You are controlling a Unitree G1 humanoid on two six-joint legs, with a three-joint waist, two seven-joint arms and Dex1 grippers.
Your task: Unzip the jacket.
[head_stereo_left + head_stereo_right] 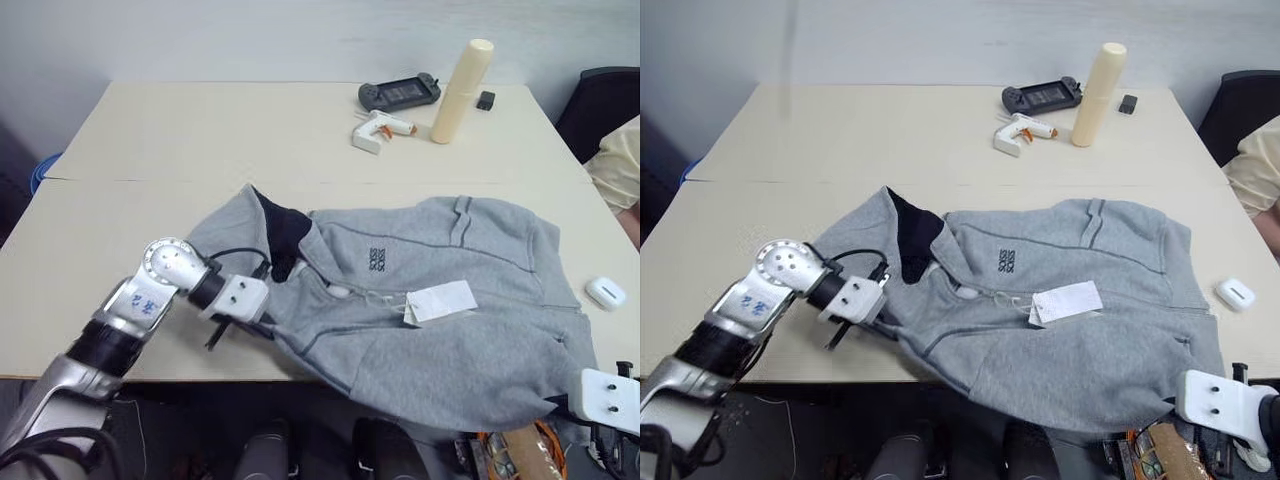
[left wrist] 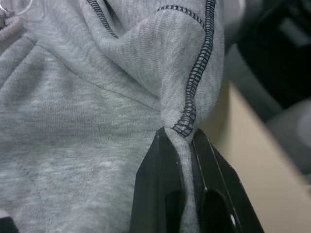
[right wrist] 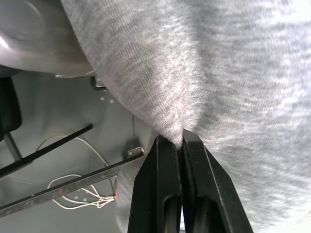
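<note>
The grey hooded jacket [image 1: 440,300] lies across the near half of the table, hood with dark lining to the left, a white paper tag [image 1: 440,301] near the zip. My left gripper [image 1: 262,322] is shut on a seamed fold of the jacket [image 2: 187,119] at its near left edge, close to the table's front edge. My right gripper [image 3: 181,141] is shut on the jacket's grey cloth [image 3: 194,87] where it hangs over the front edge at the right [image 1: 560,400].
At the back of the table [image 1: 200,130] stand a cream cylinder [image 1: 461,90], a white glue gun [image 1: 380,128], a black handheld console [image 1: 400,94] and a small black block [image 1: 486,100]. A white mouse-like device [image 1: 605,292] lies at the right. A person's pale yellow sleeve [image 1: 620,160] is at the right edge.
</note>
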